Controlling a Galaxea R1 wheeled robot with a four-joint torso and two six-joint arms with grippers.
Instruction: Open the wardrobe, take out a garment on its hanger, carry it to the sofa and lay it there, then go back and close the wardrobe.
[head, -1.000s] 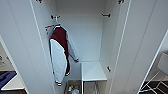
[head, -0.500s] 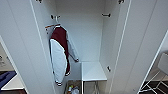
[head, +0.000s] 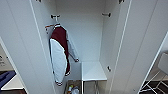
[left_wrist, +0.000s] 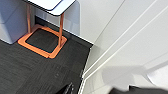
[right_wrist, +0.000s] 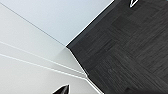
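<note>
Inside the open wardrobe (head: 82, 37), dead ahead: maroon jacket (head: 60, 55) on orange-brown hanger (head: 50, 26), left wall hook; black garment unseen; both grippers open.

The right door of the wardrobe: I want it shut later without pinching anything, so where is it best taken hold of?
Probably by the free front edge of the open right door, reached from the room side. The door stands swung wide beside the wardrobe, a flat panel whose handle I cannot make out, so its tall edge looks the easiest grip.
</note>
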